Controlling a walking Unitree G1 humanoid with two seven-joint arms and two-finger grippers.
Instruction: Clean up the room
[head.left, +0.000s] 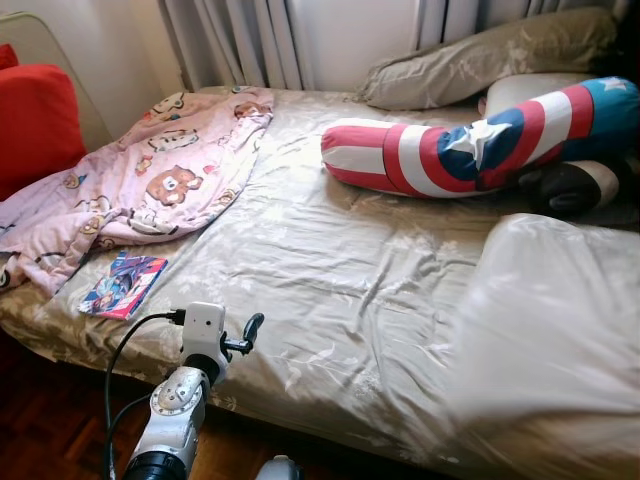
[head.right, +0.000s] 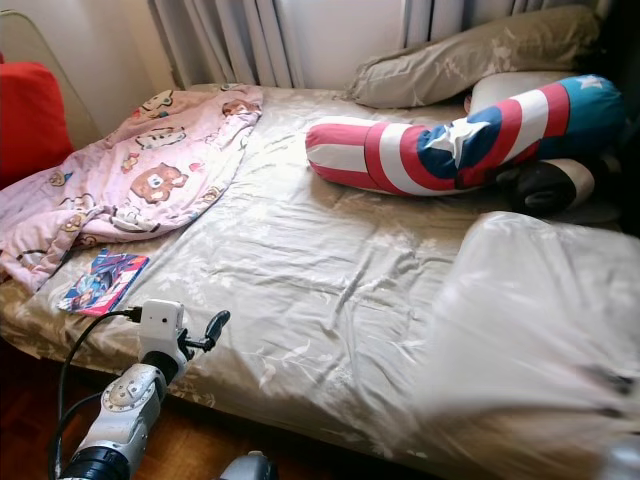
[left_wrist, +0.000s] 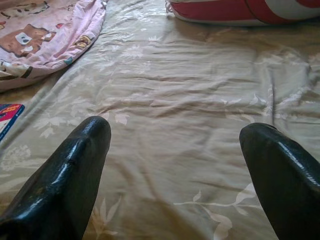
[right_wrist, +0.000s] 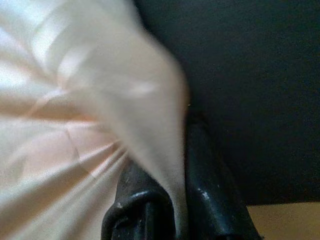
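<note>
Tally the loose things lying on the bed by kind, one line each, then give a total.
Pillows, olive and off-white: 2
Star-and-stripe bolster: 1
Dark plush toy: 1
Pink bear-print blanket: 1
Comic book: 1
Pale satin cover, pinched in the right pincer: 1
Total: 7

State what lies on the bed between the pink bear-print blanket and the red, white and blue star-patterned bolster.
Between the pink bear-print blanket and the striped star bolster lies bare, wrinkled beige bedsheet, as the left eye view shows.
</note>
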